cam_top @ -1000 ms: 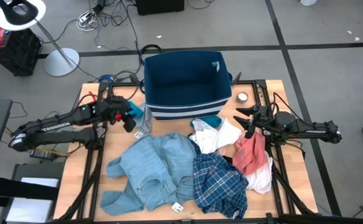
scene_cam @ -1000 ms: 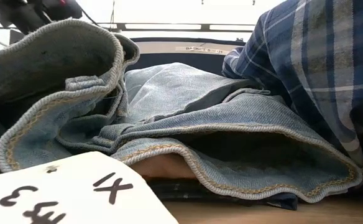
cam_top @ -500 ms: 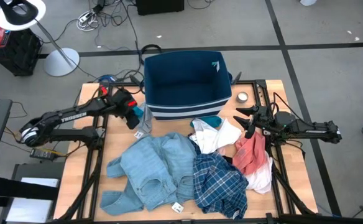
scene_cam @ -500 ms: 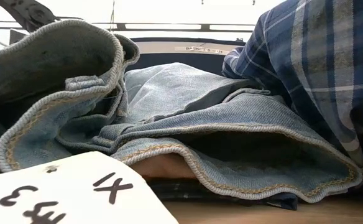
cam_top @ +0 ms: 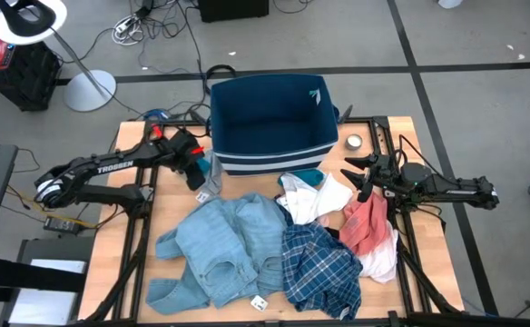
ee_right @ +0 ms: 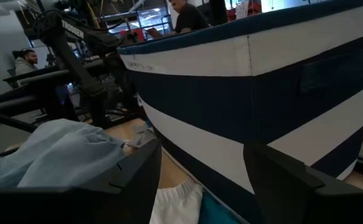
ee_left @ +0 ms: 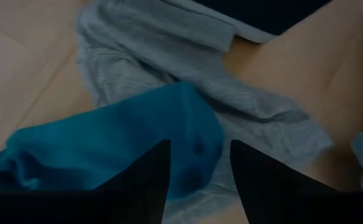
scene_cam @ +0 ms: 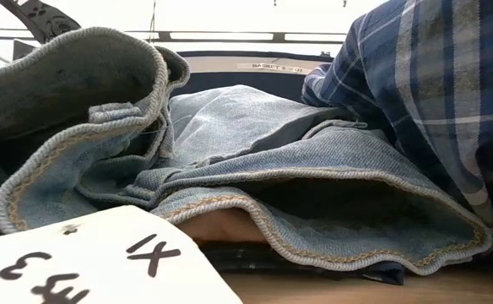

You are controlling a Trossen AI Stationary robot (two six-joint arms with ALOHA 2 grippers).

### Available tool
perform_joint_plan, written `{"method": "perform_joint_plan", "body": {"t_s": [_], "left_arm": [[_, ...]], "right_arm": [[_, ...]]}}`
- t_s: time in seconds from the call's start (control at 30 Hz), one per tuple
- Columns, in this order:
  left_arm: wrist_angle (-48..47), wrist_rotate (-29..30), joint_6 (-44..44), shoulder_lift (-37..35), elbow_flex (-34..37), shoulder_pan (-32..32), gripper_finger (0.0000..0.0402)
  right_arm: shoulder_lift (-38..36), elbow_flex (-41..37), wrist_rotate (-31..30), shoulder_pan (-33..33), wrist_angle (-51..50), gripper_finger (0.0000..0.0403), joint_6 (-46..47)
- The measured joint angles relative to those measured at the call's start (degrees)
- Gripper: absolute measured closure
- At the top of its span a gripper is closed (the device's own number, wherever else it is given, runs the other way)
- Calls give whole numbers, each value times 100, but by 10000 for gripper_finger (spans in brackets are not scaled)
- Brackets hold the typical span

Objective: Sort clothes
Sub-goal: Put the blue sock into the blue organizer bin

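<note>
Left claw (cam_top: 191, 163) swinging in from left bench edge, now hovering over teal garment (ee_left: 107, 146) and grey piece (ee_left: 169, 81) beside bin's (cam_top: 269, 109) left corner, fingers apart, empty. Pick-up appearing imminent. Right claw (cam_top: 359, 176) idling apart near salmon-red garment (cam_top: 367, 222), right bench edge.

The left tool (cam_top: 195, 172) has swung in toward the bin (cam_top: 269, 127), seemingly lower.

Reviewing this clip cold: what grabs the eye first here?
The heap of clothes on the table's front half stands out first: light denim, a navy plaid shirt and a salmon-red piece. Behind it stands the empty navy striped bin. The open left gripper hangs over a teal item beside the bin.
</note>
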State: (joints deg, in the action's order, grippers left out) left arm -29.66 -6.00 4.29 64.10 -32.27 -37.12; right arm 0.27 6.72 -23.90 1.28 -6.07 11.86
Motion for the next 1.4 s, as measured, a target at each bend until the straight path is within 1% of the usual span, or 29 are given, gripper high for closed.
{"method": "perform_joint_plan", "body": {"t_s": [0.23,0.37,0.43,0.5,0.67,0.7,0.9,1.0,1.2,1.4], "left_arm": [[-5,-11,-19,0,0,0,229],[-39,193,-18,0,0,0,231],[-36,349,-21,0,0,2,248],[-11,382,-25,0,0,2,278],[45,246,-63,0,0,4,382],[2,227,-133,-1,0,4,390],[-449,219,-281,-252,-100,4,398],[-822,246,-327,-491,-465,4,399],[-1887,773,-644,-904,-1522,4,400],[-2771,1233,-873,-1072,-2587,4,401]], "right_arm": [[-1,0,1,-1,0,172,-2],[-2,0,1,0,0,172,-2],[0,0,2,0,0,172,0],[0,0,2,-2,2,172,-2],[-1,1,1,-1,0,172,-2],[-1,1,0,-1,0,172,-1],[-2,0,2,-1,0,172,-1],[0,0,1,-2,0,172,-2],[-2,0,1,-1,10,172,-1],[0,1,1,-2,4,172,-2]]}}
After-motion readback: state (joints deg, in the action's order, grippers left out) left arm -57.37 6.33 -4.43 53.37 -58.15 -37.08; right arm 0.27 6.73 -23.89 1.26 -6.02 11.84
